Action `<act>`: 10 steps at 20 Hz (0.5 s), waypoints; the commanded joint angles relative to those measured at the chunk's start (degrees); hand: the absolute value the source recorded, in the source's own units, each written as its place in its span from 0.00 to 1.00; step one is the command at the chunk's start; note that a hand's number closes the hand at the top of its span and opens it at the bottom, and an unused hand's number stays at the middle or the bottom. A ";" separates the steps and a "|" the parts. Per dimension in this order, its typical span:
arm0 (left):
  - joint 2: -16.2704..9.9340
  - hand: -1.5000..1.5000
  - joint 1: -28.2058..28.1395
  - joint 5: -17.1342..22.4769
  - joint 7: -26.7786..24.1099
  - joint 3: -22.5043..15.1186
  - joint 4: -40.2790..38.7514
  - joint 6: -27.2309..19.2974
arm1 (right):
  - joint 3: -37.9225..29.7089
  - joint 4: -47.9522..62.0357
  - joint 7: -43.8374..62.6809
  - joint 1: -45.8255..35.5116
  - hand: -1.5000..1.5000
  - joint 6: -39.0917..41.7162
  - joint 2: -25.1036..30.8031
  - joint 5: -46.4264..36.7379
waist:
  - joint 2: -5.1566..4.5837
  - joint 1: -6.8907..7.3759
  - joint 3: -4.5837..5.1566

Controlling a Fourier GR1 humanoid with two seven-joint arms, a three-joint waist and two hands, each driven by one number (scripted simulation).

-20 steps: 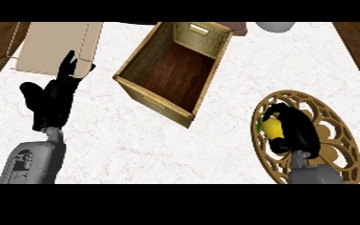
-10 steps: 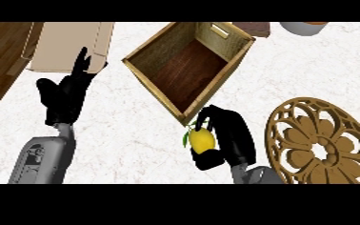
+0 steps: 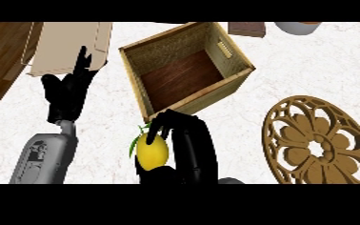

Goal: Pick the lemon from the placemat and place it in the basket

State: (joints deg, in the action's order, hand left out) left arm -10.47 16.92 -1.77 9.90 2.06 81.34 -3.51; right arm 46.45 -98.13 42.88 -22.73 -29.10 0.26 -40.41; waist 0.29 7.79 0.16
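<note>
A yellow lemon with a small green leaf is held in my right hand, whose fingers curl round it just in front of the basket's near corner. The basket is an open wooden box with woven walls and a dark wood floor, in the upper middle. A round carved wooden placemat lies at the right edge, with nothing on it. My left hand rests open at the left, fingers pointing up.
A tan cutting board lies at the upper left beside a dark wooden surface. A brown block and a grey bowl sit at the top right. White marble counter shows between them.
My right hand lifted the lemon off the placemat and carried it left to the basket's near corner. The view has shifted, so the basket and placemat show a little further right.
</note>
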 commanded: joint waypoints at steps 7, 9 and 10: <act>-0.20 0.50 -0.21 -0.42 0.08 0.53 -1.12 -0.54 | 0.54 2.58 21.46 -20.93 1.00 -10.42 -0.25 -3.83 | 0.66 -1.83 0.29; -0.81 0.50 -0.59 -0.16 -1.36 1.29 -1.23 -0.30 | -0.98 4.00 23.96 -24.43 1.00 -12.92 -0.25 -4.15 | 0.50 -1.19 0.33; -0.06 0.50 0.02 -0.31 0.00 0.58 -0.84 -0.62 | -3.39 5.74 24.63 -27.18 1.00 -13.59 -0.25 -4.12 | 0.31 -1.15 0.25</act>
State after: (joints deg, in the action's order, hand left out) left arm -10.84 16.70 -2.02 9.59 2.79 80.40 -3.90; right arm 46.11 -94.63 58.32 -42.39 -37.01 0.25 -43.84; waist 0.67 6.54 0.42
